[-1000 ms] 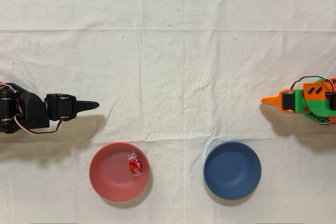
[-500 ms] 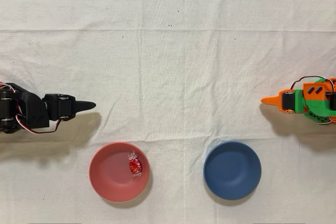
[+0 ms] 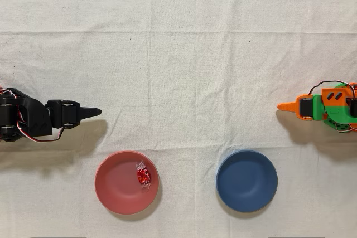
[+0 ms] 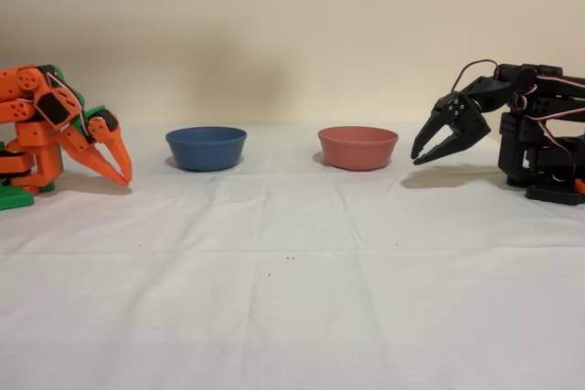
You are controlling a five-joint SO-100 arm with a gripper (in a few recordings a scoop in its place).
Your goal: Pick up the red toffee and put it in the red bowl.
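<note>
While its two black fingers [image 4: 435, 153] stand slightly spread with nothing between them, the black arm's gripper [image 4: 419, 158] hangs tips-down above the cloth, folded back near its own base at the right of the fixed view; in the overhead view the same gripper [image 3: 96, 112] points rightward from the left edge. Near it and below it in the overhead view sits the round, shallow, salmon-red plastic bowl [image 3: 114, 185], and inside this bowl, toward its right side, lies the small red toffee [image 3: 143, 176] in shiny foil with clear twisted ends. Well apart to the right in that view is a same-sized round blue bowl [image 3: 246, 180], which holds nothing. An orange arm [image 3: 326, 107] stands idle at the far right edge. Between and above the bowls the creased white tablecloth [image 3: 184, 59] lies open, with wide free room across the middle.
</note>
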